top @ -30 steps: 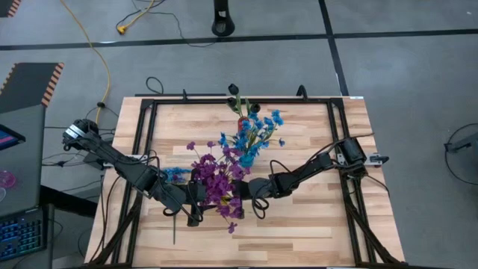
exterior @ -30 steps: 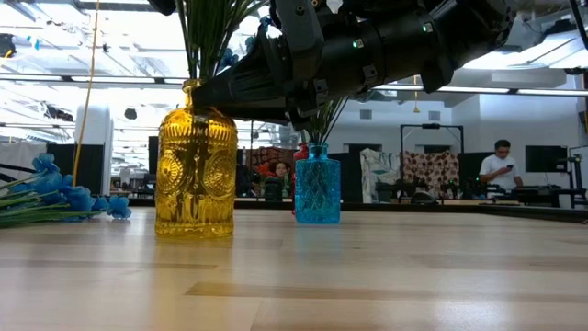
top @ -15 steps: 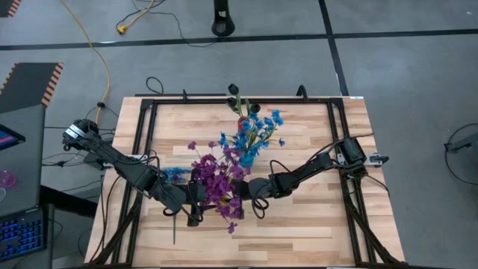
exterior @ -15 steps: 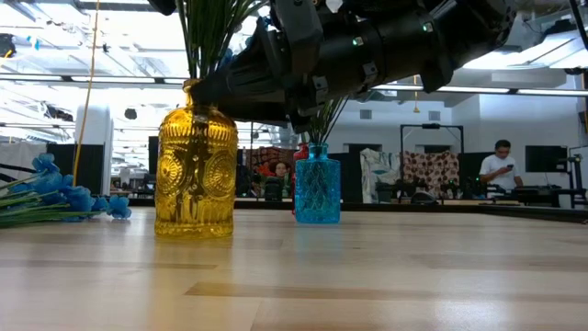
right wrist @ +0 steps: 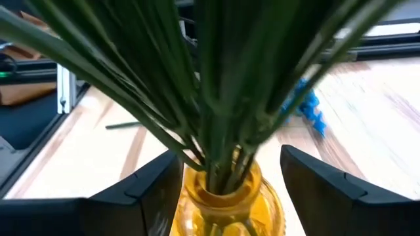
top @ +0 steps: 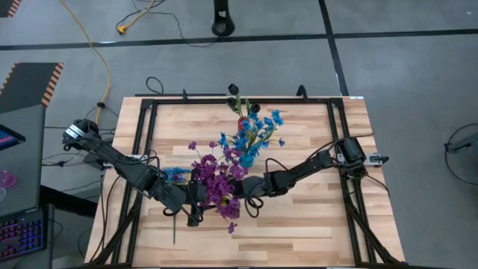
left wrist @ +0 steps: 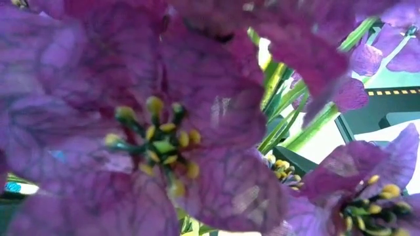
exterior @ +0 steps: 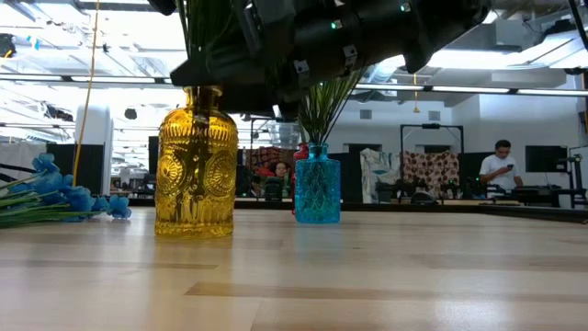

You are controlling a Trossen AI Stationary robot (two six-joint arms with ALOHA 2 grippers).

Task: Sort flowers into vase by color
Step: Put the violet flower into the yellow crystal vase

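The right end effector (right wrist: 223, 190) stood released, its two dark fingers (right wrist: 141, 187) spread to either side of the yellow vase's (right wrist: 226, 203) neck and the bundle of green stems (right wrist: 216, 98) rising from it, gripping nothing. In the high view the right end effector (top: 248, 196) lay near the desk's (top: 299, 224) centre, the forearm running out toward 3 o'clock to its base at the desk's right edge.

The left end effector (top: 196, 198) sat just at 9 o'clock of the purple flowers (top: 220, 179), its arm stretching back toward 9 o'clock to the desk's left edge. Its wrist camera saw mostly purple flowers (left wrist: 164, 118) pressed close; whether it held anything could not be told.

Only the low view showed the vases whole: the yellow vase (exterior: 196, 165) at left, a smaller blue vase (exterior: 317, 184) farther back, and blue flowers (exterior: 55, 198) lying on the desk at 9 o'clock. The high view alone showed the blue flowers (top: 254, 134) standing at 12 o'clock of the purple ones. A person (exterior: 501, 165) stood in the room behind. No writing could be read.
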